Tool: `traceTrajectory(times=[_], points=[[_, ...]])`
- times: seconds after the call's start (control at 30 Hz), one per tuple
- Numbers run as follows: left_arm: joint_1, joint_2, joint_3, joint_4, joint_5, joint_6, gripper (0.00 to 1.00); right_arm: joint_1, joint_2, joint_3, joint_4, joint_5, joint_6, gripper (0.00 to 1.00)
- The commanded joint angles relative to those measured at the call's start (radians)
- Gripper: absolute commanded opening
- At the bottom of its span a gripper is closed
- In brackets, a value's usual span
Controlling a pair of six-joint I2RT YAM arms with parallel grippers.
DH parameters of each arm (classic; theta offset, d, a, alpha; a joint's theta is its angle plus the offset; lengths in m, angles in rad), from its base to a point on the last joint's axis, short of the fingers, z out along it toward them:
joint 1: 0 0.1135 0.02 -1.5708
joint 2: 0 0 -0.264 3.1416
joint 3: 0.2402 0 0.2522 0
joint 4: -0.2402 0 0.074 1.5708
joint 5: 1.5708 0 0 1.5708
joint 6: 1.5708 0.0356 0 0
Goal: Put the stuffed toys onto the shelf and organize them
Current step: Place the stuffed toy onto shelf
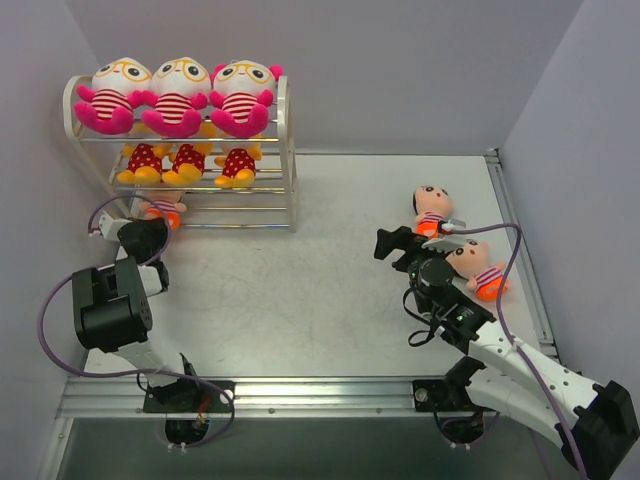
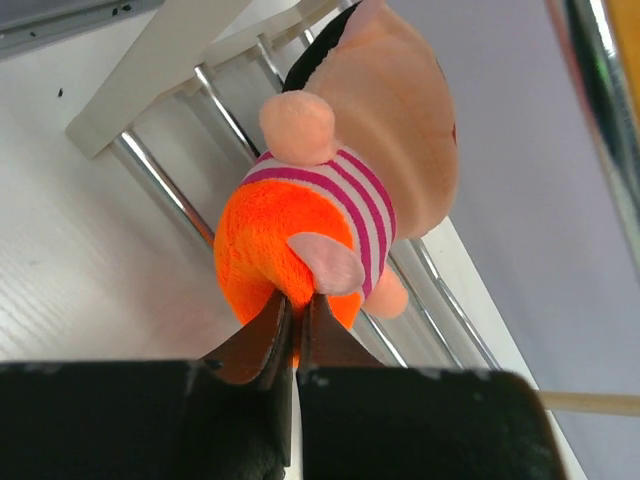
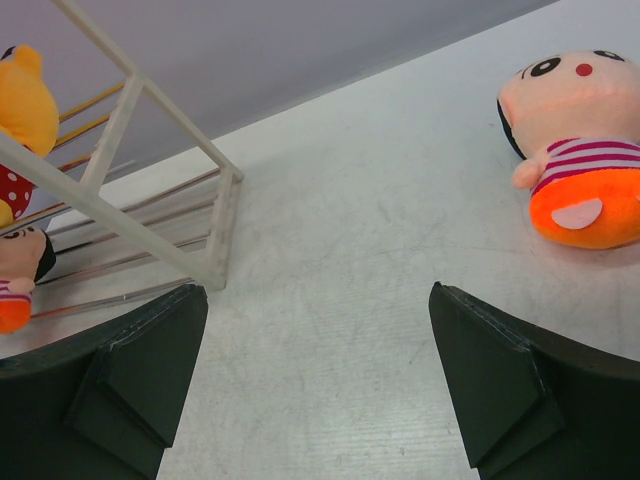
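Since the left gripper [image 2: 297, 305] is pressed together at the doll's [image 2: 340, 200] orange seat on the shelf's [image 2: 160, 60] bottom tier, any pinch of plush unclear, nudge gently so it sits upright. Right gripper [image 3: 315, 290] is spread wide near a loose doll [image 3: 575, 160] on the table [image 1: 320, 300].

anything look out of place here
Two peach-faced dolls lie on the table at right, off the shelf. The third doll is at its bottom tier, the left gripper shut on its orange pants.

Nine stuffed toys [image 1: 178, 95], one shelf [image 1: 287, 150]
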Motion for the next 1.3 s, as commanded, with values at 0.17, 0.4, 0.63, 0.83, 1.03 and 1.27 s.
traceTrajectory(times=[0.17, 0.4, 0.63, 0.83, 1.03, 1.27], points=[[0.024, 0.057, 0.101, 0.088, 0.096, 0.027, 0.02, 0.007, 0.005, -0.006, 0.055, 0.034, -0.014, 0.99], [0.038, 0.083, 0.122, 0.033, 0.118, 0.013, 0.03, 0.005, 0.005, -0.005, 0.053, 0.034, -0.014, 0.99], [0.073, 0.1, 0.139, -0.013, 0.164, 0.03, 0.03, 0.007, 0.01, -0.006, 0.056, 0.031, -0.014, 1.0], [0.087, 0.108, 0.156, -0.044, 0.202, 0.053, 0.1, 0.005, 0.011, -0.005, 0.058, 0.026, -0.015, 0.99], [0.096, 0.094, 0.154, -0.049, 0.208, 0.054, 0.34, 0.005, 0.013, -0.003, 0.058, 0.025, -0.018, 0.99], [0.105, 0.039, 0.148, -0.085, 0.216, 0.065, 0.6, 0.002, 0.019, 0.001, 0.056, 0.012, -0.021, 0.99]])
